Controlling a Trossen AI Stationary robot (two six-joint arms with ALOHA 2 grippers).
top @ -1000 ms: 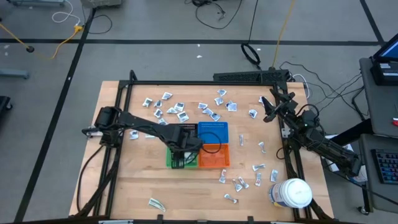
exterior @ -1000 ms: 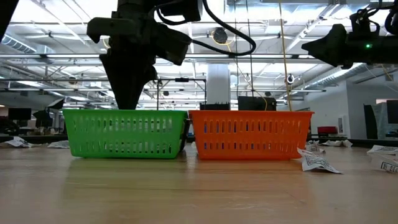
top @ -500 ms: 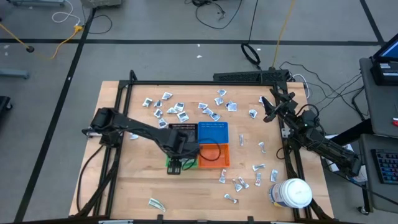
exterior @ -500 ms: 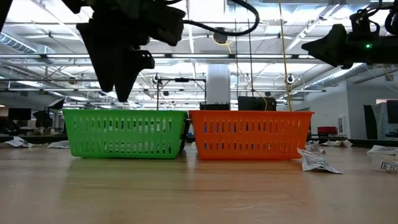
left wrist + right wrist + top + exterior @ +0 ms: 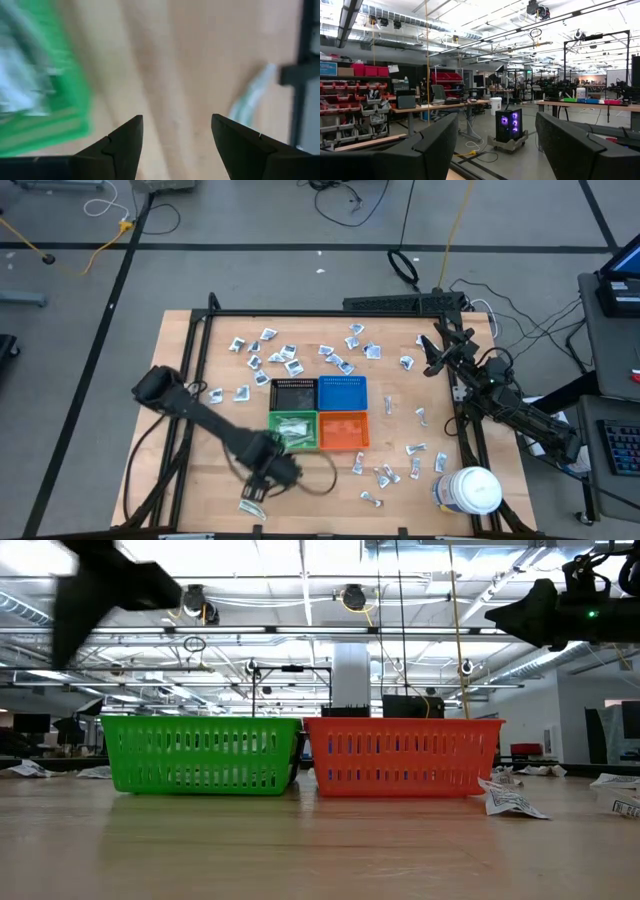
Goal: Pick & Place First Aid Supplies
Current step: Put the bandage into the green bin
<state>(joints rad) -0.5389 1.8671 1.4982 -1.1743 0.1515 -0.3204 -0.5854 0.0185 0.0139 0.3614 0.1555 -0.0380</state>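
From above we count four small bins in a square block at the middle of the counter (image 5: 200,330): a black bin (image 5: 294,393), a blue bin (image 5: 342,392), a green bin (image 5: 293,430) and an orange bin (image 5: 342,430). Roughly thirty small wrapped packets (image 5: 290,358) lie scattered, most along the far side and near the right front, where one white jar (image 5: 470,490) stands. A few packets lie inside the green bin, and one long strip (image 5: 251,507) lies alone near the front edge. The left end effector (image 5: 262,488) hovers just beside that strip, fingers apart and empty, as its wrist view confirms. The right end effector (image 5: 430,356) waits raised at the right rear, fingers wide apart. The low view shows only the green and orange bins, hiding the other two behind them.
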